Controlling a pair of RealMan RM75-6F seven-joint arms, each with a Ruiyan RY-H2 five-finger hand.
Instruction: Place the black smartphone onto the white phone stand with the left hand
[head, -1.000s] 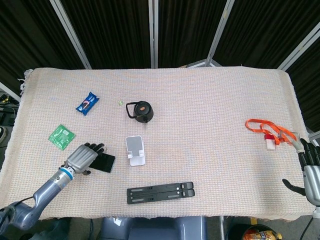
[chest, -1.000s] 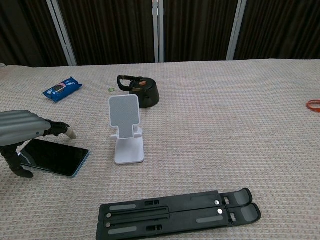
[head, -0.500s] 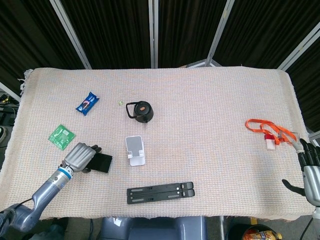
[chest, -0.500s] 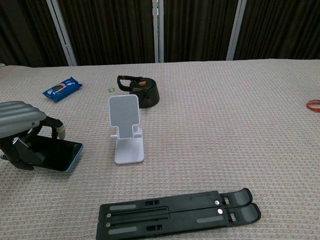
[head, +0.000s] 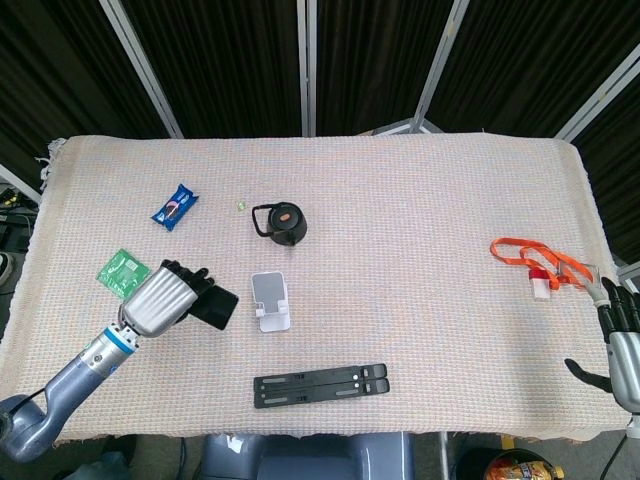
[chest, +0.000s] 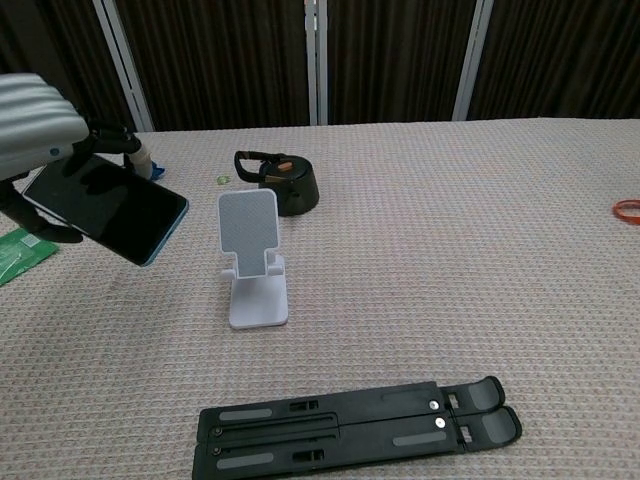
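Observation:
My left hand (head: 165, 299) (chest: 40, 130) grips the black smartphone (head: 214, 307) (chest: 108, 210) and holds it in the air, tilted, left of the white phone stand (head: 270, 300) (chest: 252, 258). The phone's screen faces the chest camera. The stand is upright on the cloth with nothing on it. My right hand (head: 620, 340) is held in the air over the table's right edge with its fingers apart and nothing in it; the chest view does not show it.
A black folded laptop stand (head: 321, 384) (chest: 355, 425) lies near the front edge. A black round container (head: 284, 223) (chest: 285, 186) sits behind the phone stand. A blue snack packet (head: 176, 205), a green packet (head: 124, 272) (chest: 20, 254) and an orange lanyard (head: 530, 257) lie around.
The left hand has closed on the phone and lifted it off the cloth, raising it and bringing it nearer the white stand. The right hand has not moved.

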